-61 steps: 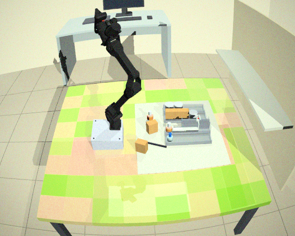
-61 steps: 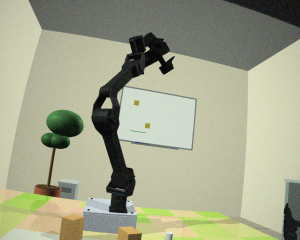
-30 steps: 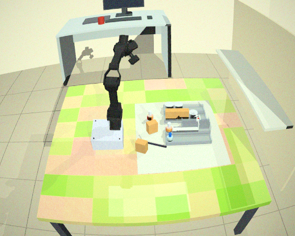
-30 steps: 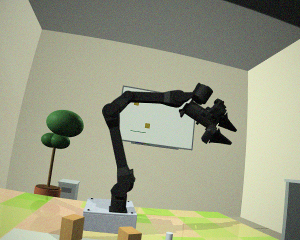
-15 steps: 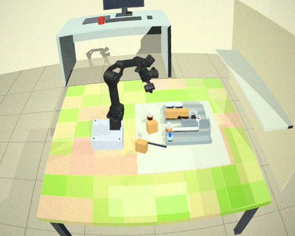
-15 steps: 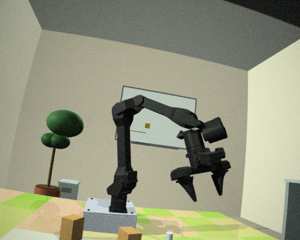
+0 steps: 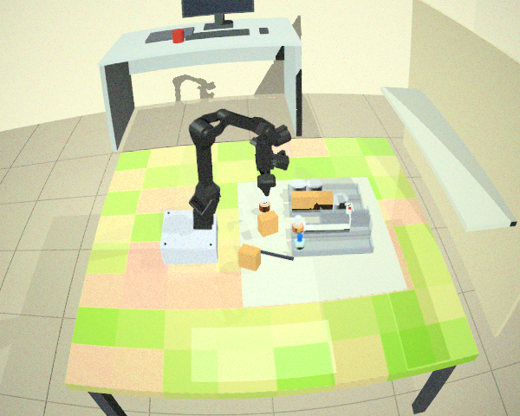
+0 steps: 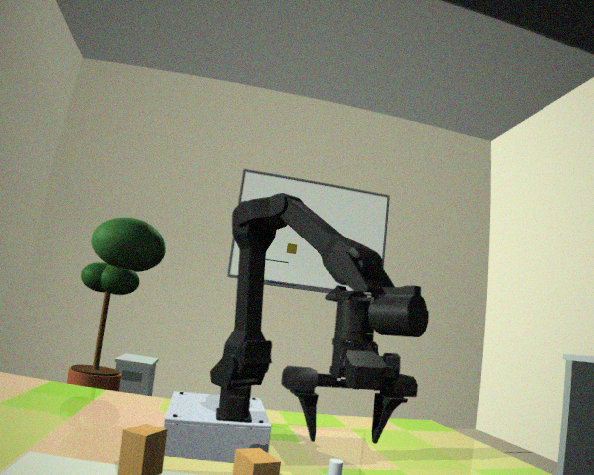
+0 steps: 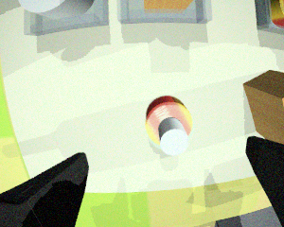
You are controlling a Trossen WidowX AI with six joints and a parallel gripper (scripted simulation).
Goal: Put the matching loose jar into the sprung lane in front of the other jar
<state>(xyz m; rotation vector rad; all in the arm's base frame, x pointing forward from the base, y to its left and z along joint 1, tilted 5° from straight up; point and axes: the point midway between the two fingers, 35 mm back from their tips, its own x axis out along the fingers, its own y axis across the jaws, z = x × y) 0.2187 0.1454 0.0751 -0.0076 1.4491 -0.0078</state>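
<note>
Loose white-capped jar (image 9: 168, 128) upright on mat, matching jar (image 7: 297, 224) in lane (image 7: 332, 227)

Office-type room: desk (image 7: 198, 48) w/ monitor (image 7: 217, 9) & keyboard (image 7: 217, 33) behind the checkered table (image 7: 117, 322); whiteboard (image 8: 310, 230) on wall, potted plant (image 8: 118, 276) in corner, tiled floor (image 7: 22, 178).

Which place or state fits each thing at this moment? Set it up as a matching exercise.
1 gripper
2 red-banded jar
3 red cup
4 blue-banded jar

A on the far desk
B open, holding nothing
C at the grey rack's front corner
D on the white mat, under the gripper

Pairs: 1-B, 2-D, 3-A, 4-C
</note>
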